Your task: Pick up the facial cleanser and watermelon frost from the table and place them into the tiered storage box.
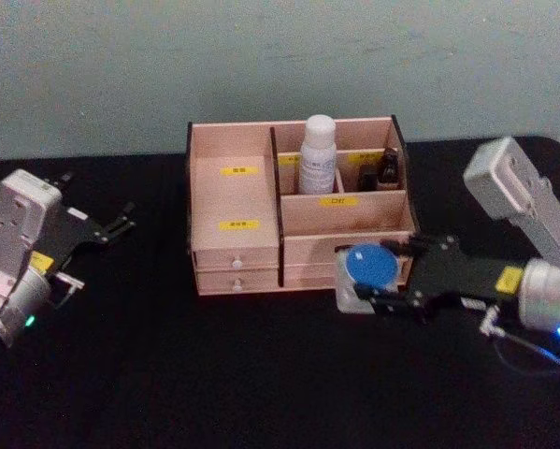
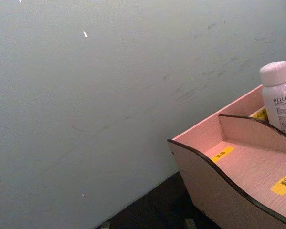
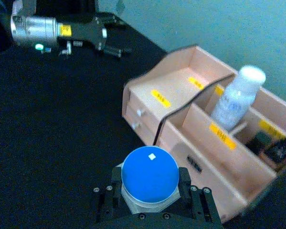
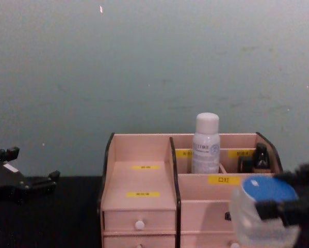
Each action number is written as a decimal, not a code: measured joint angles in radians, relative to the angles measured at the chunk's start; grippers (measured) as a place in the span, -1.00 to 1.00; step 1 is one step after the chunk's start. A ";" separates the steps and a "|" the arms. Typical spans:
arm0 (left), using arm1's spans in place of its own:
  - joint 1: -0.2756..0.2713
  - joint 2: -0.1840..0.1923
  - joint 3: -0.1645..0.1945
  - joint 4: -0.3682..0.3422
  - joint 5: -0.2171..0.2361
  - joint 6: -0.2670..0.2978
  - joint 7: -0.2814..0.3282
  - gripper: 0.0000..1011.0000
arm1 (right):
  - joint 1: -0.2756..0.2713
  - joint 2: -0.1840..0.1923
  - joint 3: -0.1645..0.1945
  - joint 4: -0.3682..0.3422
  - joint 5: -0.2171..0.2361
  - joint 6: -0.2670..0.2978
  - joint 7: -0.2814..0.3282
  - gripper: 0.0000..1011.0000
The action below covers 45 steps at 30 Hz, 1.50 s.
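Right gripper [image 3: 150, 191] fingers pinch watermelon frost [image 3: 150, 174]; left gripper [image 1: 104, 253] parked, fingers spread; facial cleanser [image 2: 281, 98] label perhaps reads "HELLET".

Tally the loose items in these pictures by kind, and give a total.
Tall white cylindrical plastic bottle, in the pale wooden organiser: 1
Squat translucent blue-lidded jar, between the right gripper's fingers: 1
Small dark objects, in the organiser's back right compartment: 2
Total: 4

A plain wall [image 4: 144, 62] of pale grey-green runs behind everything, matte and evenly lit. Up close it carries faint dark scuff marks [image 2: 190, 90] and a small white fleck [image 2: 85, 34]. The worktop [image 1: 261, 374] is flat black, cloth-like and dull, and its far edge meets the foot of the wall.
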<state>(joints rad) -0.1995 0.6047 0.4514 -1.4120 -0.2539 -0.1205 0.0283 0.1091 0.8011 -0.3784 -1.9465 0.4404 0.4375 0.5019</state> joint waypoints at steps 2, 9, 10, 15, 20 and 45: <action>0.000 0.000 0.000 0.000 0.000 0.000 0.000 0.98 | 0.052 -0.021 -0.023 0.022 -0.007 0.013 0.007 0.42; 0.000 0.000 0.000 0.000 0.000 0.000 0.000 0.98 | 0.203 -0.101 -0.099 0.116 -0.032 0.035 0.027 0.42; 0.000 0.000 0.000 0.000 0.000 0.000 0.000 0.98 | 0.220 -0.111 -0.109 0.130 -0.035 0.036 0.030 0.42; 0.000 0.000 0.000 0.000 0.000 0.000 0.000 0.98 | 0.325 -0.183 -0.166 0.222 -0.052 0.034 0.051 0.42; 0.000 0.000 0.000 0.000 0.000 0.000 0.000 0.98 | 0.408 -0.243 -0.211 0.315 -0.068 0.022 0.066 0.42; 0.000 0.000 0.000 0.000 0.000 0.000 0.000 0.98 | 0.664 -0.487 -0.326 0.757 -0.115 -0.044 0.122 0.42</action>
<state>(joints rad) -0.1995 0.6047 0.4514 -1.4120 -0.2539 -0.1206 0.0283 0.7734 0.3145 -0.7040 -1.1899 0.3254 0.3939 0.6237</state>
